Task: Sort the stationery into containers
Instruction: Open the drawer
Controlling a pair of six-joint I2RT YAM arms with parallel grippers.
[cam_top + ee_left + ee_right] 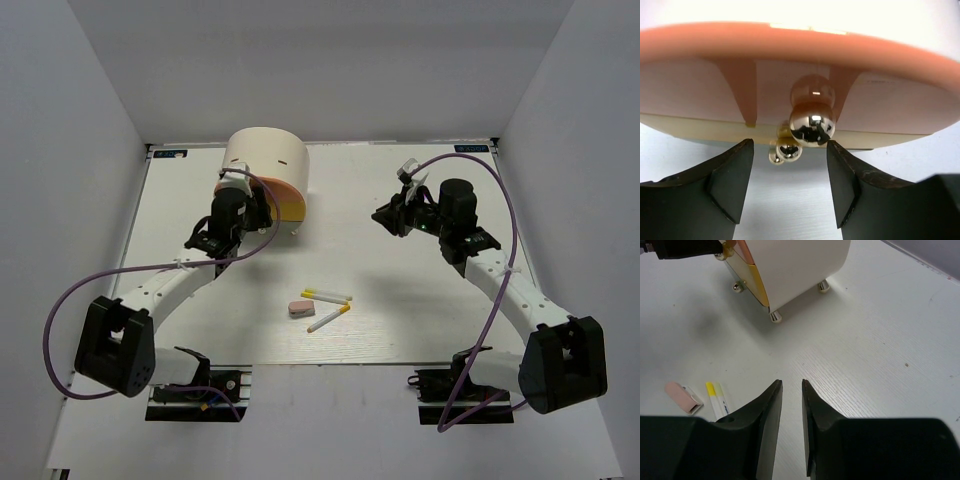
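At orange drawer [790, 45] knob [811, 124], left gripper [790, 175] jaws apart; right gripper [792, 405] narrowly apart; contents hidden.

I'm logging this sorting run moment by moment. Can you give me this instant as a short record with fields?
left pincer: open, straddling the round knob on the orange drawer
right pincer: slightly open, empty, over bare table
chest: far left part of the table
loose stationery: farther white pen, nearer white pen, pink eraser, grouped mid-table between the arms
already sorted: cannot tell, drawer insides hidden
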